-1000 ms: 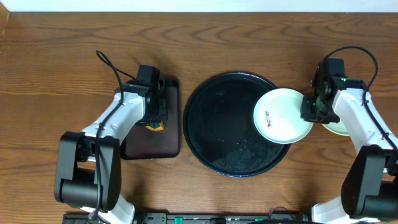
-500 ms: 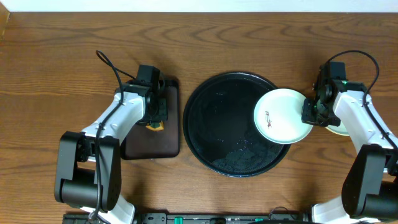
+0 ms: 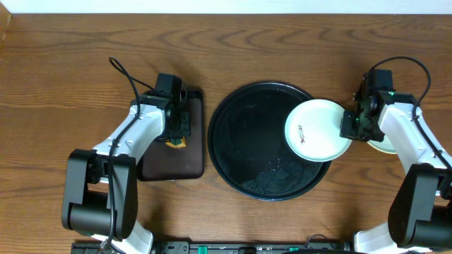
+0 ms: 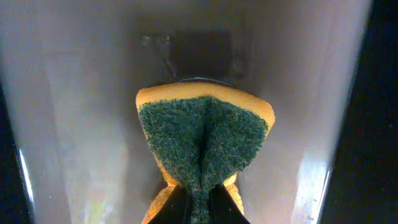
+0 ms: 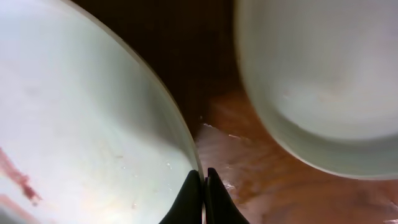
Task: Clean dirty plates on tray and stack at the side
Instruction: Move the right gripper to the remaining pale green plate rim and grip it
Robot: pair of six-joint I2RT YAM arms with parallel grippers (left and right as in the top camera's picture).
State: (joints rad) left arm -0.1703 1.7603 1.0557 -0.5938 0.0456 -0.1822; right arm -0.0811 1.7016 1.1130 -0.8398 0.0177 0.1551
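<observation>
Wooden table [image 3: 282,42], brown grain, viewed from overhead. Lying directly on it: a large round black tray [image 3: 247,141] at centre, a smaller rectangular dark tray [image 3: 173,166] just beside its left, and a pale plate [image 3: 382,147] at right, partly hidden.

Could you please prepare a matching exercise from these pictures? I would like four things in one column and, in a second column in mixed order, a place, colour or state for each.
Things:
1. sponge
2. smeared plate
3. second plate
4. round tray

Descriptions:
A. on the wooden table, outside the tray
B. glossy black
C. rim pinched by the right gripper
D. yellow and green, squeezed in the left gripper

Pairs: 1-D, 2-C, 3-A, 4-B
</observation>
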